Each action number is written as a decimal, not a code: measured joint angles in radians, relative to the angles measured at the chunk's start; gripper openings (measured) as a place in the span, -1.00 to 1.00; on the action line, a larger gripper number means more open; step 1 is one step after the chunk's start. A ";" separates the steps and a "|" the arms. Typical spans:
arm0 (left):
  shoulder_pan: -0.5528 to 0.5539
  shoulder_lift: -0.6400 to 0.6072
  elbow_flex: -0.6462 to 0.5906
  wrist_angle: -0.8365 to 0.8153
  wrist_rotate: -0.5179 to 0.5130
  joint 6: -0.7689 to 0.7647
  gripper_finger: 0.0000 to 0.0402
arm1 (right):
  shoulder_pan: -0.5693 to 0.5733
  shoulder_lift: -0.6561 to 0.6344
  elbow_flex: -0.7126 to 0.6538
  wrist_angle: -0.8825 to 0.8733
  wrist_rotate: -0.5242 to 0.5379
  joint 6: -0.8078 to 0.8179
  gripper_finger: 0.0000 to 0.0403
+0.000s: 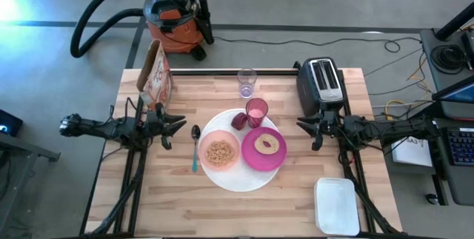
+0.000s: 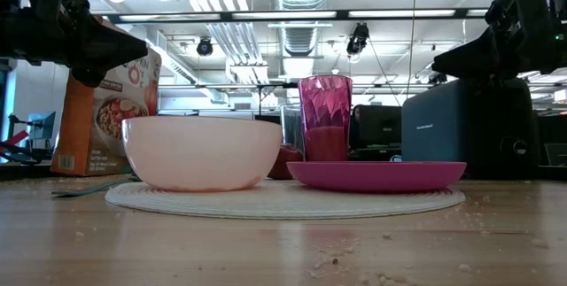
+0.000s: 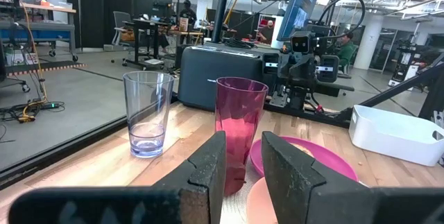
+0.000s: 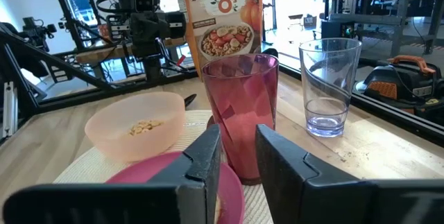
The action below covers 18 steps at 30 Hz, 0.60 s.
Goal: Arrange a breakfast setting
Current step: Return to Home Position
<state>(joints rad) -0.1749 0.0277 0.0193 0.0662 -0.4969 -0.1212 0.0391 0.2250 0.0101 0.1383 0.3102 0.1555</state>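
A large white round placemat (image 1: 238,176) lies at the table's middle. On it rest a pale pink bowl (image 1: 220,152) holding cereal and a smaller magenta plate (image 1: 264,150) with a round pastry. A translucent pink cup (image 1: 256,111) stands at the placemat's far edge, and a clear glass (image 1: 246,82) stands on the table beyond it. A teal-handled spoon (image 1: 195,149) lies on the table left of the placemat. My left gripper (image 1: 176,126) hovers left of the setting, slightly open and empty. My right gripper (image 1: 305,129) hovers right of it, slightly open and empty.
A cereal box (image 1: 155,72) stands at the far left and a black toaster (image 1: 320,83) at the far right. A white container (image 1: 337,206) sits at the near right corner. A dark red fruit (image 1: 240,120) lies by the cup. An orange-and-black shop vacuum (image 1: 174,17) stands on the floor beyond.
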 joint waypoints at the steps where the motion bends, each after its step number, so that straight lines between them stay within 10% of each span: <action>1: 0.000 0.000 0.000 0.000 0.000 0.000 -0.62 | 0.000 0.000 0.000 0.000 0.000 0.000 -0.60; 18: 0.000 0.000 0.000 0.000 0.000 0.000 -0.62 | 0.000 0.000 0.000 0.000 0.000 0.000 -0.58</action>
<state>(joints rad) -0.1747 0.0277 0.0193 0.0662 -0.4969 -0.1214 0.0391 0.2251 0.0101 0.1383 0.3103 0.1558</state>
